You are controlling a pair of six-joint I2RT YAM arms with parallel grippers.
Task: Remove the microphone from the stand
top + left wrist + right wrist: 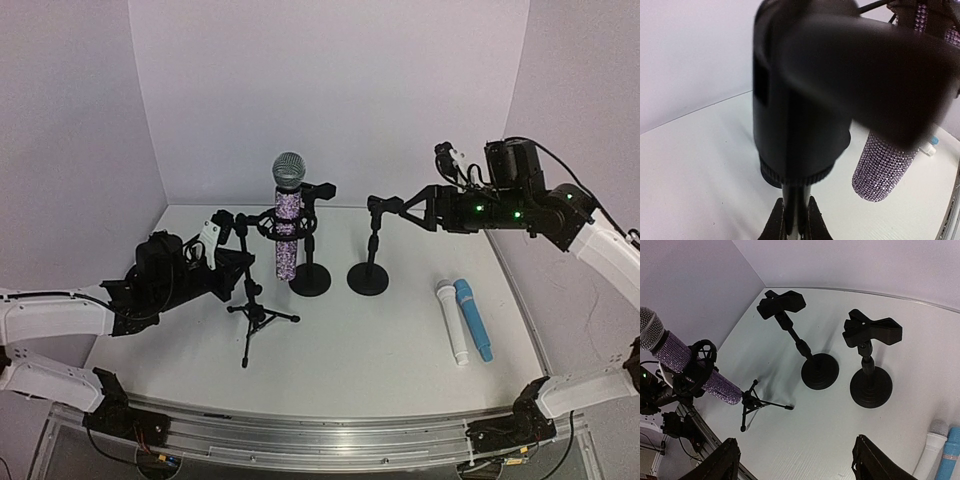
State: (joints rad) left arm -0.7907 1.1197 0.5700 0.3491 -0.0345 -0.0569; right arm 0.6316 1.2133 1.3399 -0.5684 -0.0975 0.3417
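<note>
- The white table (380, 345) is carrying five items directly on its surface.
- A tripod stand (262, 316) is standing upright at left-centre, its legs spreading on the tabletop.
- A left disc-base stand (310, 279) and a right disc-base stand (368, 279) are standing just beside each other at centre.
- A white microphone (452, 325) and a blue microphone (474, 320) are lying flat side by side at right, well apart from the stands.

Readable text, labels, brands, numbers: none.
Nothing legible is showing in any view; the microphone (287, 225) and the tripod stand (258, 314) are presenting plain surfaces with no lettering that can be made out.
</note>
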